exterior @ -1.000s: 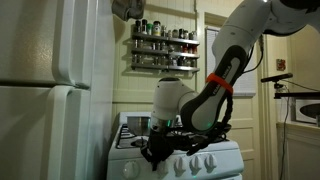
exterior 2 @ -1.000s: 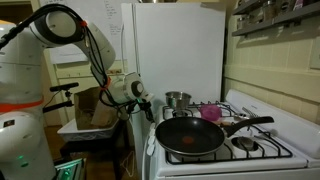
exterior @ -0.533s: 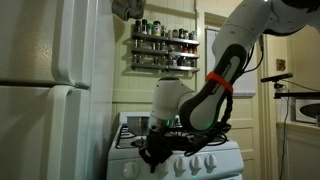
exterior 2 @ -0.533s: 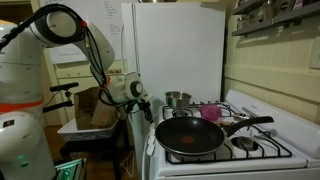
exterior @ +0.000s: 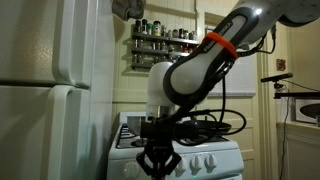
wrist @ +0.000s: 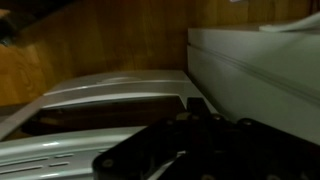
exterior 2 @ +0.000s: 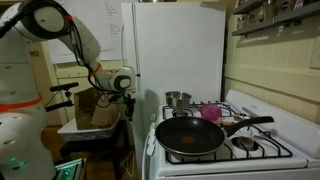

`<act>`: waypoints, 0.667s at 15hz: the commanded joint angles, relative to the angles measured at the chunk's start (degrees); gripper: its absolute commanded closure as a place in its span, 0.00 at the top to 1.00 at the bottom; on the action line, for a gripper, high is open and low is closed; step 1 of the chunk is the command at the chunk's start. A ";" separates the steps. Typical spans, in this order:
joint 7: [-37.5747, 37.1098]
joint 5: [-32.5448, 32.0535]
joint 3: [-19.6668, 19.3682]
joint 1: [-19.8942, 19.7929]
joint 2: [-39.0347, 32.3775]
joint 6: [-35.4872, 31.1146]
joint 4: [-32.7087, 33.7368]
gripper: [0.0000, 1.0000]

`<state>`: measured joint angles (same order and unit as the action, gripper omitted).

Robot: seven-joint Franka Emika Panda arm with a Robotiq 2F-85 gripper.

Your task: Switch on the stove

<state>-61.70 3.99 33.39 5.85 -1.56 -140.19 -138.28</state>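
Note:
The white stove (exterior: 207, 152) stands beside the fridge, with a row of round white knobs (exterior: 197, 165) on its front panel. It also shows in an exterior view (exterior 2: 283, 165) with black grates. My gripper (exterior: 158, 163) hangs in front of the stove's front panel, at its fridge-side end. In an exterior view the gripper (exterior 2: 128, 86) is clear of the stove front, apart from the knobs. In the wrist view the gripper (wrist: 195, 108) is a dark blur with its fingers together, holding nothing. No flame shows on the burners.
A black frying pan (exterior 2: 192, 137), a small steel pot (exterior 2: 178, 99) and a pink cup (exterior 2: 211, 113) sit on the stove top. The tall white fridge (exterior: 45, 100) stands close beside it. A spice rack (exterior: 163, 45) hangs on the wall behind.
The arm has pulled back from the stove's front panel. The gripper has moved away from the knobs and a little higher.

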 commanded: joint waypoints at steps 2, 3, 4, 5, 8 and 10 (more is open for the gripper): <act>5.34 3.85 -7.34 6.83 17.47 18.14 -3.45 0.28; 7.81 3.50 -8.57 7.78 20.84 23.05 -3.21 0.34; 9.32 1.74 -9.44 8.34 24.30 25.97 -3.17 0.40; 13.44 1.25 -10.57 9.29 27.69 29.61 -2.95 0.49; 22.82 0.02 -13.16 10.99 37.50 37.65 -1.83 0.71; 30.01 -1.20 -14.90 11.53 43.84 43.66 -0.58 0.87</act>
<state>-40.58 4.47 20.87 15.98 32.42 -103.34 -138.33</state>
